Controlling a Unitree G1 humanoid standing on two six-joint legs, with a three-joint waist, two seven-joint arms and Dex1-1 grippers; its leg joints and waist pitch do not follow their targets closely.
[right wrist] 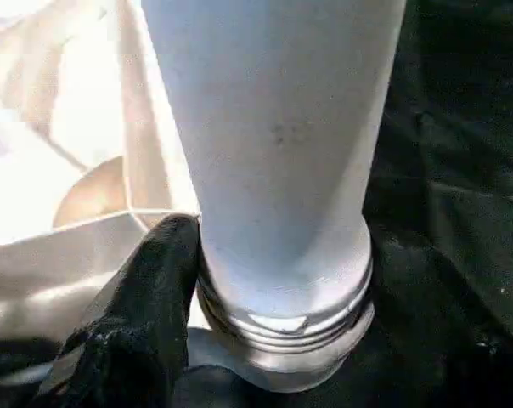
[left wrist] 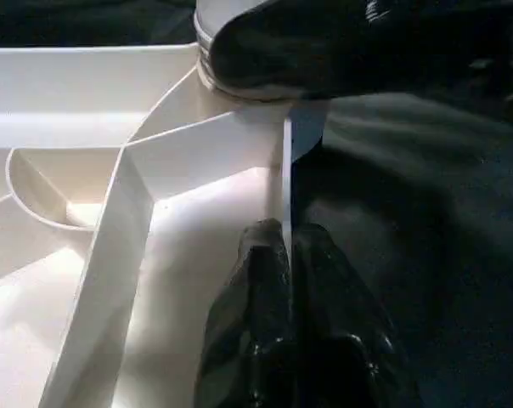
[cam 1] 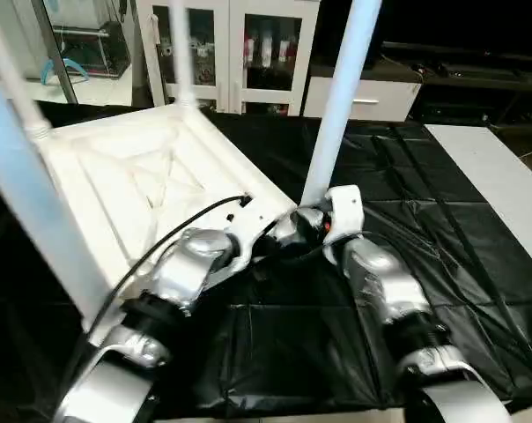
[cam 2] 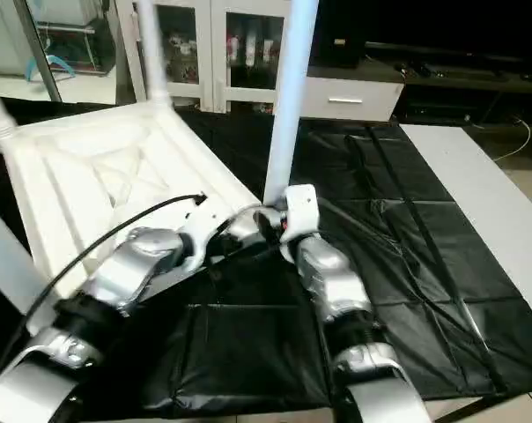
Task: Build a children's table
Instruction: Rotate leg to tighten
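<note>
Upturned table top (cam 1: 134, 176) on black sheet (cam 1: 442, 229); left gripper (left wrist: 286, 255) pinched on its rim, right gripper (right wrist: 265, 323) clasping leg (cam 1: 336, 106) base. No legible writing.

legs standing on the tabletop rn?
4. Near-right leg at the right gripper; near-left leg in the foreground; two far ones, leg and leg, partly cropped.

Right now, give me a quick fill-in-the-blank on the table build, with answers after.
1. The table top lies with its ribbed underside facing ____.
2. The left gripper is pinched on the top's thin ____.
3. The right gripper is closed around the ____ of the leg standing in the corner socket.
4. The sheet under the work is ____.

Answers: up; rim; base; black
</note>
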